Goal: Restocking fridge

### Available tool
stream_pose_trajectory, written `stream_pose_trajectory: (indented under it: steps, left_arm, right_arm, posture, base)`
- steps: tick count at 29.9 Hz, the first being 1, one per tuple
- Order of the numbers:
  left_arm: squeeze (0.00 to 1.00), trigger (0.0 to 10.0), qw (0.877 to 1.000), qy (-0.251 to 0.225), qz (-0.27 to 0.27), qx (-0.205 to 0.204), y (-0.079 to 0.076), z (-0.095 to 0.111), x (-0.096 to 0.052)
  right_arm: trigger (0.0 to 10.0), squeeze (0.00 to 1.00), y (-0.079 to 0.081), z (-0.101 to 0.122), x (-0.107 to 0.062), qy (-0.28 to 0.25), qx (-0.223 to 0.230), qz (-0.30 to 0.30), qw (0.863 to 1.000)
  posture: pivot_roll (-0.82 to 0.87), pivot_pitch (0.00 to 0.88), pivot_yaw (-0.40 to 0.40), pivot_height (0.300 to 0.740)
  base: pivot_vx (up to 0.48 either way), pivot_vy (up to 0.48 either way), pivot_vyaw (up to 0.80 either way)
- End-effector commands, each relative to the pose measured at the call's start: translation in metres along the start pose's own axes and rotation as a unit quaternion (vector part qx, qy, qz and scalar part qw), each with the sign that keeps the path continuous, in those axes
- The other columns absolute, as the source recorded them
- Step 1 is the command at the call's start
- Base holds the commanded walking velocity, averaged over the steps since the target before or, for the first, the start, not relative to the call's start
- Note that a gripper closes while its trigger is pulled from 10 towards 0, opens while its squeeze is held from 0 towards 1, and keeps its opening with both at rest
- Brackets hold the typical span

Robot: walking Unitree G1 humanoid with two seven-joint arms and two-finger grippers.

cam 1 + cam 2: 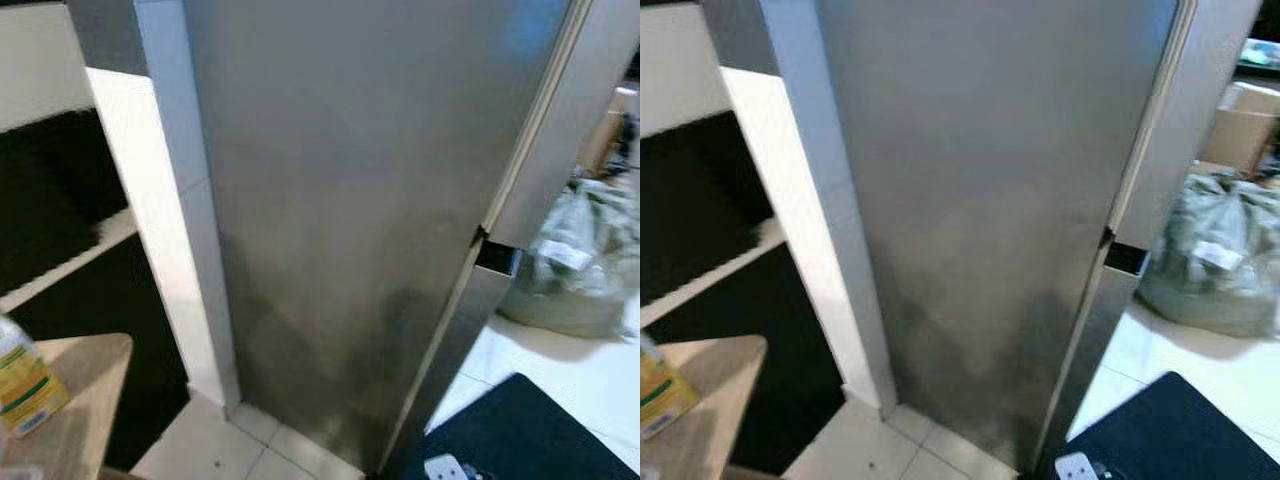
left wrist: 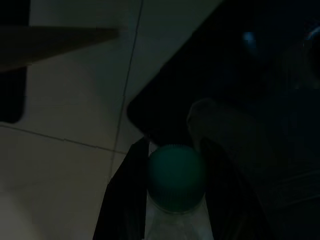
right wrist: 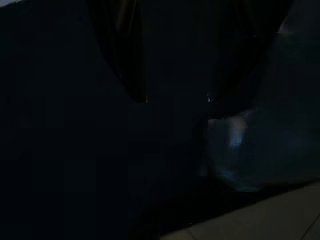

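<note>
1. Bottle (image 2: 175,200): clear plastic with a green cap, held in the left gripper (image 2: 172,195). Its long axis runs across the fingers, cap end towards the wrist camera.
2. Left fingers (image 2: 122,200): one on each side of the bottle neck, pinching it just below the cap. The gap between them is only as wide as the neck.
3. Fridge (image 1: 350,230): steel door closed, directly ahead of the head camera. Door seam and a dark notch (image 1: 497,258) sit on the robot's right edge of the door.
4. Key relation, my read: the bottle hangs low on the left and the door's opening edge is on the right, so the free right arm is nearer to open it.
5. Right gripper: its wrist view is too dark, so I cannot tell the finger state.
6. Nearby: a carton (image 1: 22,385) on a wooden table (image 1: 85,400) at lower left, a plastic bag (image 1: 580,265) on the floor at right, and a dark mat (image 1: 520,430).
</note>
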State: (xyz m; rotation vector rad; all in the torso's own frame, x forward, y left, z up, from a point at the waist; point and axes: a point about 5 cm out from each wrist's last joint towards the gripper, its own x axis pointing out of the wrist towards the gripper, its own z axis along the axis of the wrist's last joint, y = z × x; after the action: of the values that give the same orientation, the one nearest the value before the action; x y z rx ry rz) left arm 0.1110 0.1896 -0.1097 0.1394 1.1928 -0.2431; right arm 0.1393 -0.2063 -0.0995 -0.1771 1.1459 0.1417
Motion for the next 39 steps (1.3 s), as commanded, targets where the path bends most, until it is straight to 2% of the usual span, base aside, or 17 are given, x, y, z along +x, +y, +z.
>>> stream_pose_trajectory:
  steps: [1, 12, 30, 39]
  left_arm:
    - [0.0, 10.0, 1.0, 0.0, -0.014, 0.003, -0.006, 0.0, 0.001]
    - [0.0, 10.0, 1.0, 0.001, -0.013, 0.005, -0.006, 0.0, 0.001]
    - [0.0, 10.0, 1.0, 0.0, -0.016, 0.005, -0.007, 0.001, 0.001]
    - [0.0, 10.0, 1.0, -0.001, -0.018, 0.005, -0.008, 0.001, 0.002]
  right_arm:
    - [10.0, 0.0, -0.001, 0.004, 0.0, -0.007, -0.001, -0.002, 1.0]
    - [10.0, 0.0, -0.002, 0.012, 0.001, -0.02, -0.004, -0.004, 1.0]
    - [10.0, 0.0, -0.004, 0.01, 0.0, -0.016, 0.001, -0.006, 1.0]
    - [10.0, 0.0, -0.005, 0.017, 0.001, -0.03, 0.0, -0.008, 1.0]
  posture:
    - [-0.01, 0.0, 0.011, 0.74]
    - [-0.01, 0.0, 0.009, 0.74]
    - [-0.01, 0.0, 0.008, 0.74]
    - [-0.01, 0.0, 0.006, 0.74]
  base:
    - [0.0, 0.0, 0.0]
    - [0.0, 0.0, 0.0]
    - [0.0, 0.0, -0.8]
    - [0.0, 0.0, -0.8]
